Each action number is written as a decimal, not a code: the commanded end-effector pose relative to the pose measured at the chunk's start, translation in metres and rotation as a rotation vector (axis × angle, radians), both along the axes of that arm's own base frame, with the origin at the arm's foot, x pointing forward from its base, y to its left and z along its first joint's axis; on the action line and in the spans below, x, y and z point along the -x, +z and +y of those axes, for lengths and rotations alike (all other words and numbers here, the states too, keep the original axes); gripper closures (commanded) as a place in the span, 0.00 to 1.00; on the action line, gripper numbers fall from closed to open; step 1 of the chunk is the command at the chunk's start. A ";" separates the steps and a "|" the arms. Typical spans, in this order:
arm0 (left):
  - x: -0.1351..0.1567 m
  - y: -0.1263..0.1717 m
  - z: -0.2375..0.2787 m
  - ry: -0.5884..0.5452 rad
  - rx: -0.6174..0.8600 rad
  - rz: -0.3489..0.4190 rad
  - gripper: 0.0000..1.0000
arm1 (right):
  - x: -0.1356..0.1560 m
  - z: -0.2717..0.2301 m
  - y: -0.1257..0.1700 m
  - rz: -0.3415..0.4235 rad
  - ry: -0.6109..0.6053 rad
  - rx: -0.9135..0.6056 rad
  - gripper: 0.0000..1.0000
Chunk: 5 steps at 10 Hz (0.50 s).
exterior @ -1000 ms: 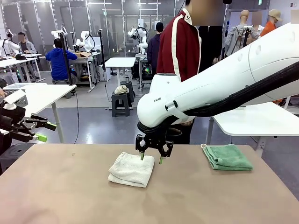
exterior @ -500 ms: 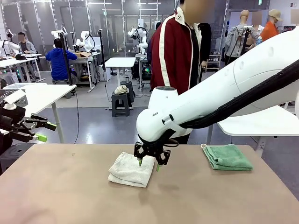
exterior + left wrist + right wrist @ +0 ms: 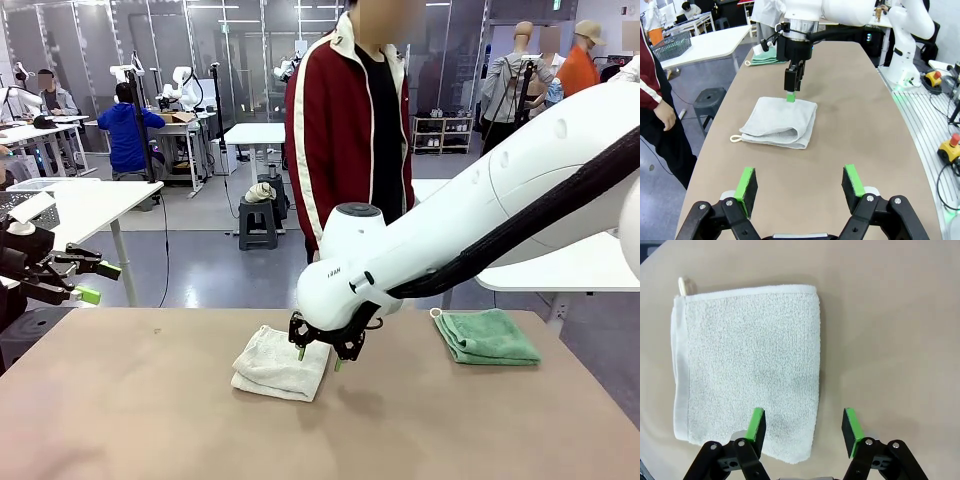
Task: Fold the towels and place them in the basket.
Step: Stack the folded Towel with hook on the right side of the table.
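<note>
busy lab behind: other tables, seated people, and a person in a red-and-white jacket (image 3: 345,140) standing at the far edge of the tan table (image 3: 150,420).

cream-white towel (image 3: 281,363) lies folded near table centre, its corner loop (image 3: 735,138) sticking out toward the person's side. mint green towel (image 3: 487,335) lies folded well apart from it, toward the robot's right, near the far edge, loop at its far left corner.

right gripper (image 3: 320,358) hangs low over the right edge of the cream-white towel, fingers apart and pointing down. in the right wrist view one green pad (image 3: 757,424) sits above the cloth and the other over bare table, so the towel's edge runs between them; cannot tell whether the tips touch cloth. nothing held.

left gripper (image 3: 800,182) held back at the robot's left, off the table edge in the front view, fingers spread wide, nothing between them, aimed along the table toward the cream-white towel.
</note>
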<state>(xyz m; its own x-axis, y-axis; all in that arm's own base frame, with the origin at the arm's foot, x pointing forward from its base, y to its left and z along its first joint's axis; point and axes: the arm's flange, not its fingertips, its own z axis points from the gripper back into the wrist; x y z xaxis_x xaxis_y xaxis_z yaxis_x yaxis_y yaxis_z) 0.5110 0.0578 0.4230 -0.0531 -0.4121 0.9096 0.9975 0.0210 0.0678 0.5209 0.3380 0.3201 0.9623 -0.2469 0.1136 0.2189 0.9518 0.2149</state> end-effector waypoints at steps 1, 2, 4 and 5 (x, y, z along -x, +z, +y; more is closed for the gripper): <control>0.003 0.002 -0.001 0.003 -0.002 -0.006 0.14 | 0.002 0.007 -0.011 -0.057 -0.057 0.019 0.22; 0.003 0.002 -0.001 0.003 -0.002 -0.006 0.14 | 0.001 0.006 -0.013 -0.063 -0.059 0.015 0.22; 0.003 0.002 -0.001 0.003 -0.002 -0.006 0.14 | -0.003 0.006 -0.017 -0.068 -0.060 0.017 0.26; 0.003 0.002 -0.001 0.003 -0.002 -0.006 0.14 | -0.005 0.006 -0.019 -0.066 -0.060 0.016 0.27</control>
